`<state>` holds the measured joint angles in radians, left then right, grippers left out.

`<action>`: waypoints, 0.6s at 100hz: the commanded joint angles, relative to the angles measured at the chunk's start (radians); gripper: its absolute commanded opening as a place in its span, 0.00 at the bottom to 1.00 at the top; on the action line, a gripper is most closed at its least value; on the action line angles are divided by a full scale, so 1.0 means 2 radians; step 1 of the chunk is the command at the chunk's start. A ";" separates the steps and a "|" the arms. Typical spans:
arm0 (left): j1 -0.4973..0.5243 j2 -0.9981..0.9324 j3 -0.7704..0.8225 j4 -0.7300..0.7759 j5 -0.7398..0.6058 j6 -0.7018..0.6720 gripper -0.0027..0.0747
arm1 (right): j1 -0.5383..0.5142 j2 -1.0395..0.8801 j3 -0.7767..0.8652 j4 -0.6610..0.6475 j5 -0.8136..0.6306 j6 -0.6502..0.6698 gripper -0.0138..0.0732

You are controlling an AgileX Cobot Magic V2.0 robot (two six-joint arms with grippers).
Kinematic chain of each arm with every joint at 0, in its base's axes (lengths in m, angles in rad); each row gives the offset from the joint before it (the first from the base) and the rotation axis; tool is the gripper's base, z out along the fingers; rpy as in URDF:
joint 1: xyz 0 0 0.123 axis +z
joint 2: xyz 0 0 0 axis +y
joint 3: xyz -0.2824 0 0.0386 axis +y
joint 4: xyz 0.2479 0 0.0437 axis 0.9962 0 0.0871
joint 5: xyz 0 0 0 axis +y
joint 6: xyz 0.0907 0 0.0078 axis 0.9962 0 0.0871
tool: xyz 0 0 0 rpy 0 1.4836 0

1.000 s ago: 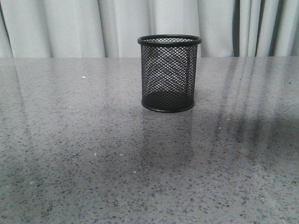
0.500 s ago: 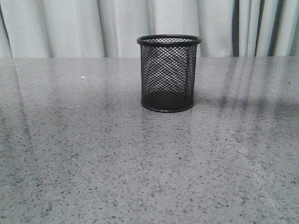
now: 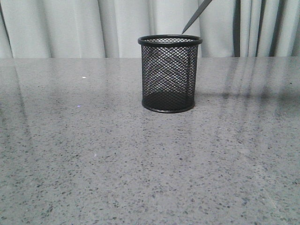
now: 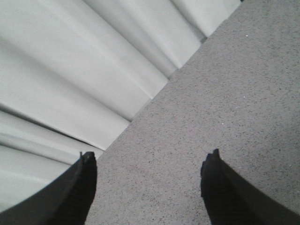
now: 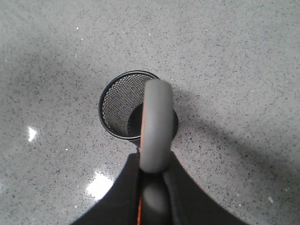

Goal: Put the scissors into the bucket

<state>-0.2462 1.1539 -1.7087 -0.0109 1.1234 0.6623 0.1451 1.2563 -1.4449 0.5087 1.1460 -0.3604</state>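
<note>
Right gripper [image 5: 152, 197]: fingers clamped on the scissors [image 5: 156, 129] at the grey handle loop, orange lining just visible between the pads. Handle end up, so the blades hang down toward the bucket [image 5: 136, 105], a sensible hold for dropping them in tip first. Right wrist view looks down past the loop into the mesh cup, which sits below and to the left of the grip, along the scissors' slant, so alignment looks about right; blades themselves are hidden behind the handle there. Front view fills that gap: one thin dark blade tip [image 3: 196, 17] comes in tilted from the upper right, its point just above the bucket rim [image 3: 170, 40] slightly right of centre, not yet inside. The tilt is my worry: the tip could catch the rim or tip the light cup. Bucket [image 3: 168, 75] stands upright on the grey speckled surface [image 3: 140, 164], mid-table, curtain [image 3: 70, 28] behind. Left gripper [image 4: 150, 187]: fingers apart, holding nothing, aimed at bare surface and curtain, well clear of the work; neither arm's body shows in the front view.
</note>
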 commanded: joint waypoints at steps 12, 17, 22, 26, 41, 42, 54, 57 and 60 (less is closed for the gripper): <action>0.004 -0.012 -0.015 -0.008 -0.030 -0.007 0.60 | 0.042 0.028 -0.043 -0.029 -0.013 0.001 0.11; 0.004 -0.012 -0.015 -0.008 -0.030 -0.007 0.60 | 0.052 0.037 -0.049 -0.038 -0.012 0.001 0.11; 0.004 -0.012 -0.015 -0.008 -0.030 -0.007 0.60 | 0.064 0.047 -0.057 -0.049 -0.012 0.004 0.11; 0.004 -0.012 -0.015 -0.008 -0.030 -0.007 0.60 | 0.069 0.056 -0.064 -0.060 -0.012 0.006 0.11; 0.004 -0.012 -0.015 -0.008 -0.030 -0.007 0.60 | 0.078 0.083 -0.084 -0.073 -0.005 0.014 0.11; 0.004 -0.012 -0.015 -0.008 -0.030 -0.007 0.60 | 0.078 0.085 -0.086 -0.073 -0.004 0.014 0.11; 0.004 -0.012 -0.015 -0.008 -0.030 -0.007 0.60 | 0.078 0.104 -0.097 -0.073 0.005 0.014 0.11; 0.004 -0.012 -0.015 -0.008 -0.030 -0.007 0.60 | 0.078 0.108 -0.100 -0.073 0.008 0.014 0.11; 0.004 -0.012 -0.015 -0.008 -0.030 -0.007 0.60 | 0.078 0.113 -0.102 -0.073 0.011 0.014 0.11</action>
<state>-0.2416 1.1469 -1.7111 -0.0154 1.1266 0.6623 0.3001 1.4927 -1.6008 0.3508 1.1902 -0.3334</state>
